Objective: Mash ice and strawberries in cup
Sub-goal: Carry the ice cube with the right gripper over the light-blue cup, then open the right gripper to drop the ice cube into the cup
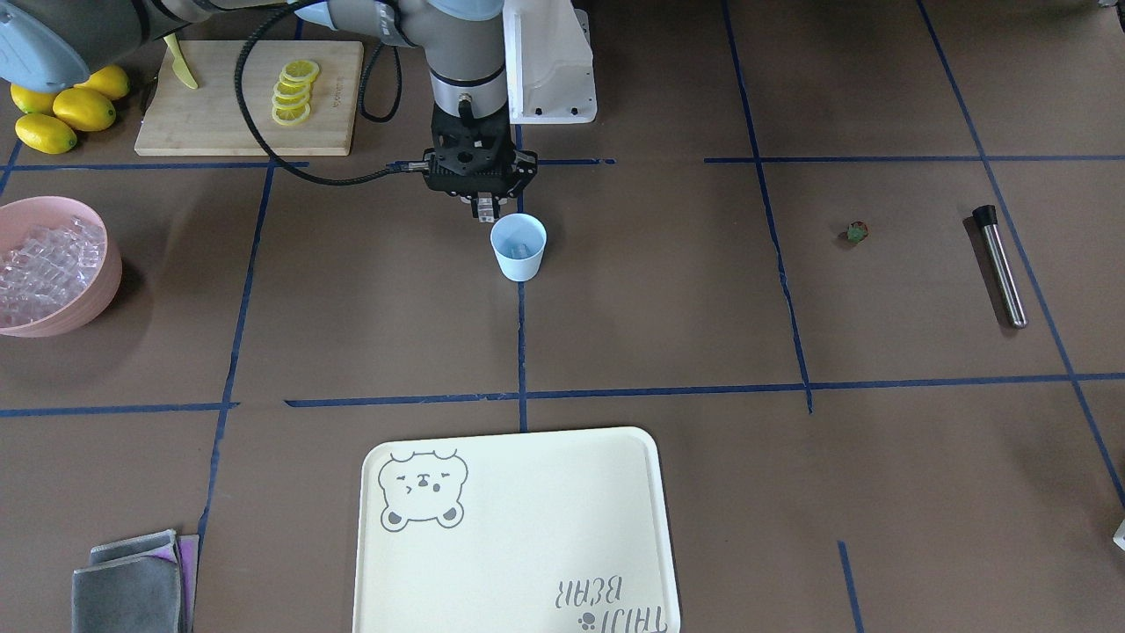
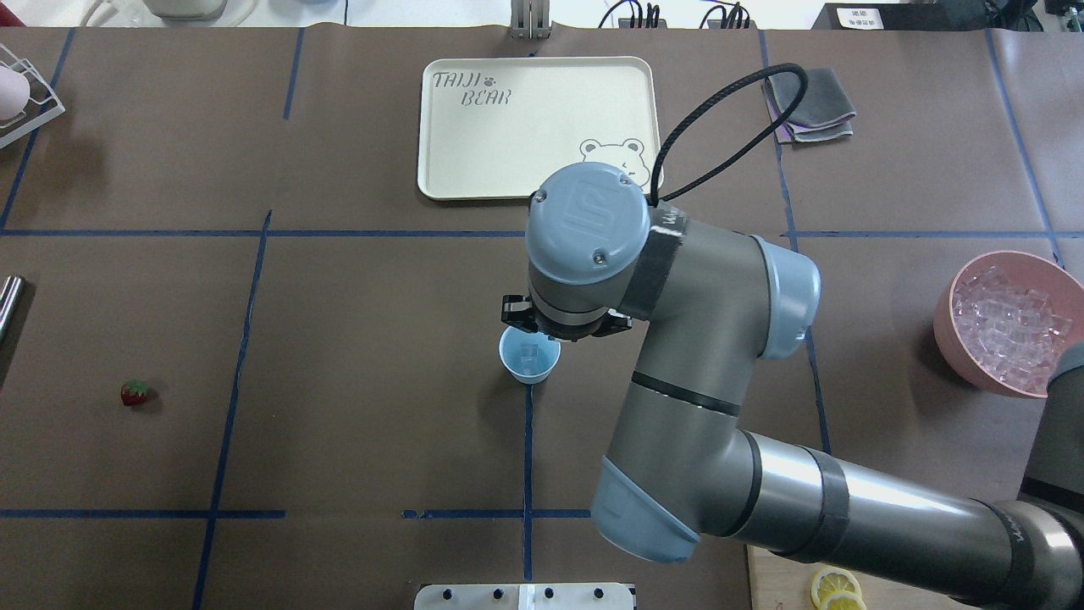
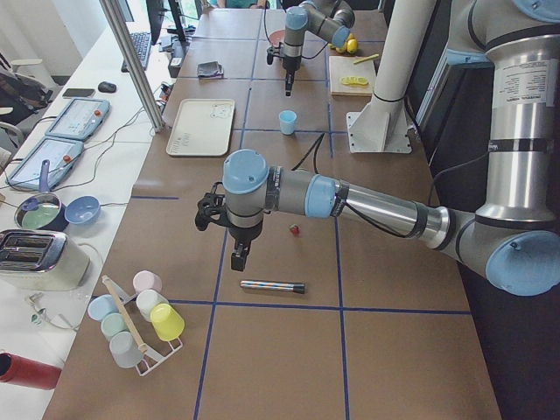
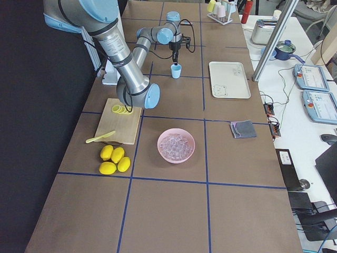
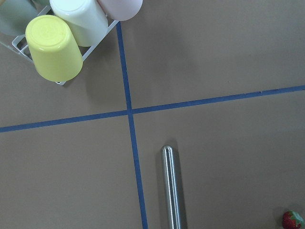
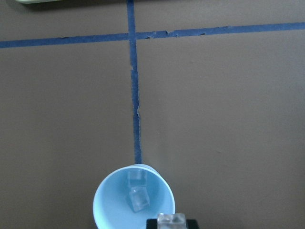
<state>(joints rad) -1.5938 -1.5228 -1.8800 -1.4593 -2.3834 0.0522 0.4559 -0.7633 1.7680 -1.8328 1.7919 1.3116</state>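
blue cup (image 2: 528, 363), tray (image 2: 542, 144) lettered seemingly "TAIJI BEAR"

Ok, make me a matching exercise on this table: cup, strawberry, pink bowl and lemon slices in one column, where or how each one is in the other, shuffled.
1. cup
2. strawberry
3. pink bowl
4. lemon slices

A. on the wooden cutting board
B. alone on the table, near the metal rod
C. beneath the right gripper, which holds an ice cube
D. filled with ice

Pairs: 1-C, 2-B, 3-D, 4-A
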